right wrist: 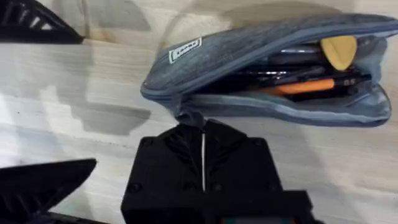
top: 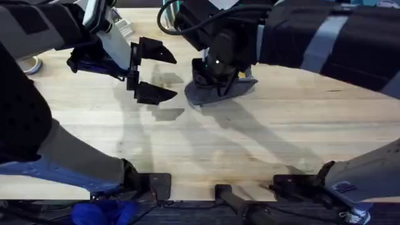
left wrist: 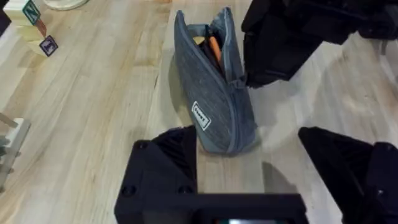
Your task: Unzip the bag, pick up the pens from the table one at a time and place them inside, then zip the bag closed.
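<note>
Pouch: oblong blue-grey fabric bag (left wrist: 214,99) lies on the light wooden plank table (top: 262,137), zipper part open; thin orange pens (right wrist: 311,86) inside
Right gripper (right wrist: 203,140): black fingers together, pinching the bag's zipper end
Left gripper (top: 164,76): fingers spread apart, empty, just beside the bag

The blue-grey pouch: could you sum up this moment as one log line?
blue-grey fabric pouch: partly unzipped, orange pens inside | right gripper: shut on zipper end | left gripper: open, beside pouch | stage: zipping closed
</note>
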`<state>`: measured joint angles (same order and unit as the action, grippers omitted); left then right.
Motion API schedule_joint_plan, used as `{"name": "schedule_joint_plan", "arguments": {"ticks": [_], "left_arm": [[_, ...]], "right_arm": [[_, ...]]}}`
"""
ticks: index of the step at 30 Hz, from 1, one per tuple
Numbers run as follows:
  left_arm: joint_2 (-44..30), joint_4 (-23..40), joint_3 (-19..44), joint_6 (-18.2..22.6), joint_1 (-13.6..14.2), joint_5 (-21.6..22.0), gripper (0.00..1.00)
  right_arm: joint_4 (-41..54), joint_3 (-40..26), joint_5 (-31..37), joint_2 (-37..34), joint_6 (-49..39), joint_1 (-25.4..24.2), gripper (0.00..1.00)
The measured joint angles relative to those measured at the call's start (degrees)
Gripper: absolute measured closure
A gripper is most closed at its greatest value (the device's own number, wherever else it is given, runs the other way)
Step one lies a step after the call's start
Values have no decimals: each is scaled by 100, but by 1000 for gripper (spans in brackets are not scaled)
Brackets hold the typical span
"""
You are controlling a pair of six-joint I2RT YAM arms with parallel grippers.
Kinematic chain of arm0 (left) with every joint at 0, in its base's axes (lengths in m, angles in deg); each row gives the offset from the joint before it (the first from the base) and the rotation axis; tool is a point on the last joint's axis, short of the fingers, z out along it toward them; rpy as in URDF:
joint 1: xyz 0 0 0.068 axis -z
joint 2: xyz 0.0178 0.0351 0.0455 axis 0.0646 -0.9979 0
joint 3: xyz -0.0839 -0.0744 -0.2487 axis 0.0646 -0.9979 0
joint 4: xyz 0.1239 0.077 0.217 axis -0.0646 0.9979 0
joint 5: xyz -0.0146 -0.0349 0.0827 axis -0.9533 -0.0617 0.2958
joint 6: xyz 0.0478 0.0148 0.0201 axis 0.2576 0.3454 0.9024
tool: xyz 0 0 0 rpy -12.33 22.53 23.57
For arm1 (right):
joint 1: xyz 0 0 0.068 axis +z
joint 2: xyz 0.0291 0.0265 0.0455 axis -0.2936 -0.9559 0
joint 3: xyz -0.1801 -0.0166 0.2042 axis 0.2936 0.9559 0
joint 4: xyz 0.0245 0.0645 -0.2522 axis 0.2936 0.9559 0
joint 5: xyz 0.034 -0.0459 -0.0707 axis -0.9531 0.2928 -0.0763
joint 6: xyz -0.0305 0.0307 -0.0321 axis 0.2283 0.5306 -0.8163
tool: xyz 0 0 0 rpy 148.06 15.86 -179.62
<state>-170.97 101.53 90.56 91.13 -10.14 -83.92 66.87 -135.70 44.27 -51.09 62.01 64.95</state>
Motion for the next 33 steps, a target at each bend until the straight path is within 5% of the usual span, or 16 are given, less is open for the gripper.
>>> {"name": "schedule_joint_plan", "arguments": {"ticks": [18, 33], "left_arm": [[-600, -689, -2, -525, 282, -390, 6], [-1126, -1338, -2, -822, 866, -492, 2]], "right_arm": [[0, -11, 13, 2, -72, 0, 970], [-17, -13, 23, 2, -72, 0, 971]]}}
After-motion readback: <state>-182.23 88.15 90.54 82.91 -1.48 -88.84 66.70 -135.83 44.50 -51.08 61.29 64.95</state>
